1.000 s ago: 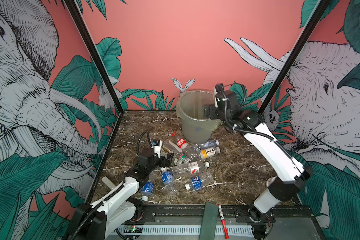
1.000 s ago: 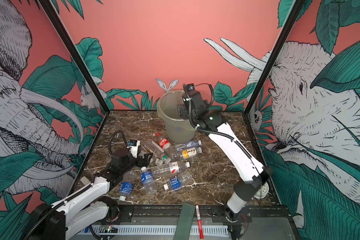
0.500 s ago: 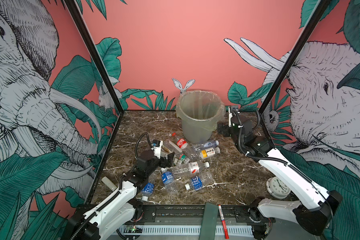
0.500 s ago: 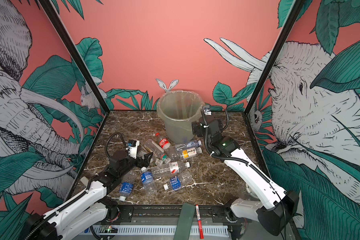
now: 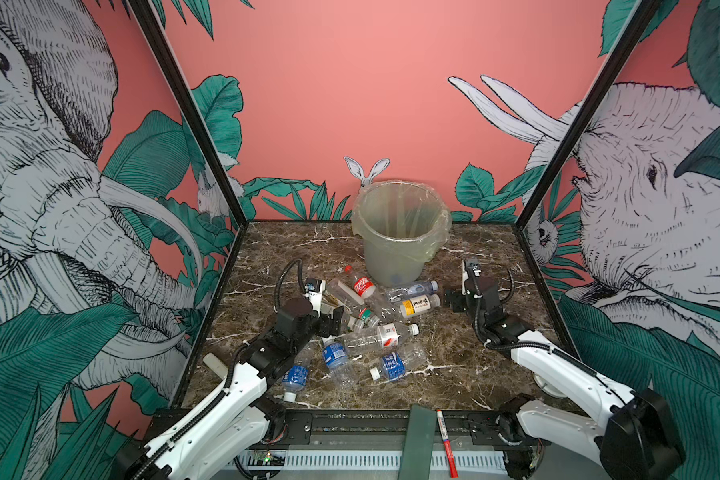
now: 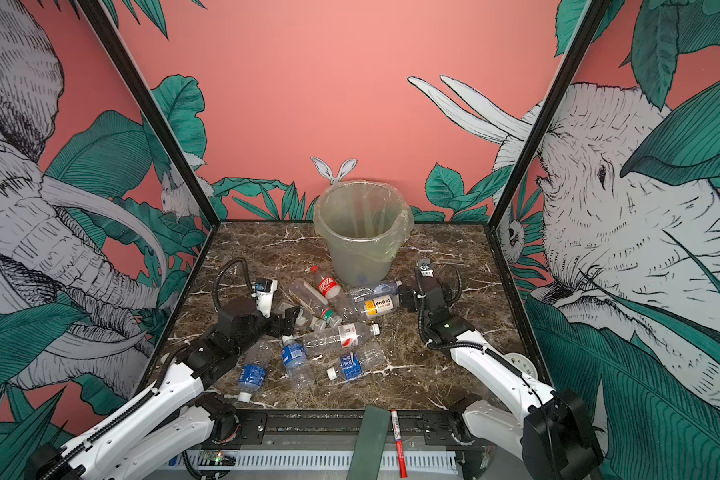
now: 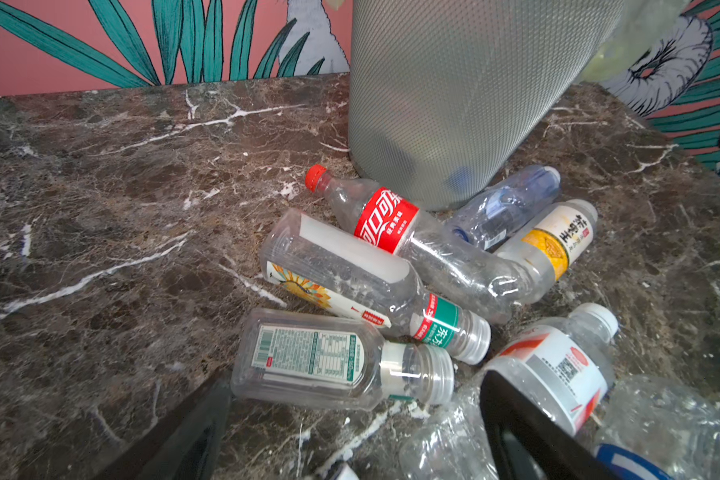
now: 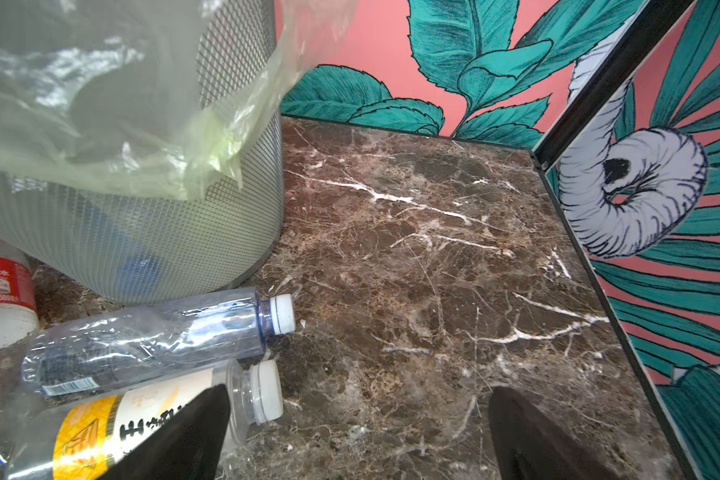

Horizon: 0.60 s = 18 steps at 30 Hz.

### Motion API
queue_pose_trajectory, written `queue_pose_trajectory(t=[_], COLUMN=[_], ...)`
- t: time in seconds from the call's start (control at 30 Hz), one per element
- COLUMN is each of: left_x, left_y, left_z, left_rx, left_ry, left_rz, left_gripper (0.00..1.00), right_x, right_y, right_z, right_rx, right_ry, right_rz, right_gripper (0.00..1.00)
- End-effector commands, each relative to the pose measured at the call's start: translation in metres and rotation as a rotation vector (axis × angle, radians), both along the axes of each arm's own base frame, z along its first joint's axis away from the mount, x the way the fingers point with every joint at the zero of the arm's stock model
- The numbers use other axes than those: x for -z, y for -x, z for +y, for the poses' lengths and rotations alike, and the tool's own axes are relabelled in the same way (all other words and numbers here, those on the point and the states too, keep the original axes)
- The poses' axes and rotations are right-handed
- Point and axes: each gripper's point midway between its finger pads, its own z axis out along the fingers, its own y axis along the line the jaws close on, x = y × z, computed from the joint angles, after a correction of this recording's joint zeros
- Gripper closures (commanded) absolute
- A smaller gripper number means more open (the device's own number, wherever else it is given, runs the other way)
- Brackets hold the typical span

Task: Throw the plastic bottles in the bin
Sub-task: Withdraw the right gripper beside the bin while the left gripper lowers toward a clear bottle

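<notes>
The grey-green bin [image 5: 400, 232] [image 6: 362, 237], lined with a clear bag, stands at the back of the marble table. In front of it several plastic bottles lie in a heap [image 5: 366, 328] [image 6: 333, 328]. My left gripper [image 5: 334, 322] [image 7: 356, 382] is open at the heap's left edge, and a square clear bottle [image 7: 321, 359] lies just past its fingertips. At the heap's right edge my right gripper [image 5: 453, 300] [image 8: 358, 392] hangs open over bare marble. One of its fingers [image 8: 184, 436] is beside the yellow-labelled bottle [image 8: 113, 432].
A red-and-white marker pen [image 5: 445, 440] and a green strip [image 5: 418, 440] lie on the front rail. A white round dial [image 6: 521, 365] sits at the right edge behind the right arm. Something blue shows through the bin wall [image 7: 460, 178]. Printed walls close in three sides.
My right arm has swung down from over the bin's rim to the table right of the heap, gripper open. The left gripper has stayed at the heap.
</notes>
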Motion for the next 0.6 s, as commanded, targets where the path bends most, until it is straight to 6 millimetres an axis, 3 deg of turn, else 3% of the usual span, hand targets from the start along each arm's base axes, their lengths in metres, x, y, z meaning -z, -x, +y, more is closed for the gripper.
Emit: queue_pose_trajectory(t=[0.0, 0.27, 0.57], left_x=[0.016, 0.022, 0.024], left_y=[0.013, 0.033, 0.051], left_z=[0.015, 0.034, 0.046], left_rx=[-0.048, -0.121, -0.204], left_ry=[-0.057, -0.087, -0.169], left_rz=[0.084, 0.144, 0.192], left_gripper=[0.06, 0.08, 0.1], right_x=[-0.037, -0.037, -0.02], right_y=[-0.006, 0.005, -0.004], right_z=[0.002, -0.015, -0.007], right_rx=[0.013, 0.082, 0.082], right_ry=[-0.118, -0.126, -0.125], right_rz=[-0.166, -0.196, -0.107], right_gripper=[0.01, 0.01, 0.01])
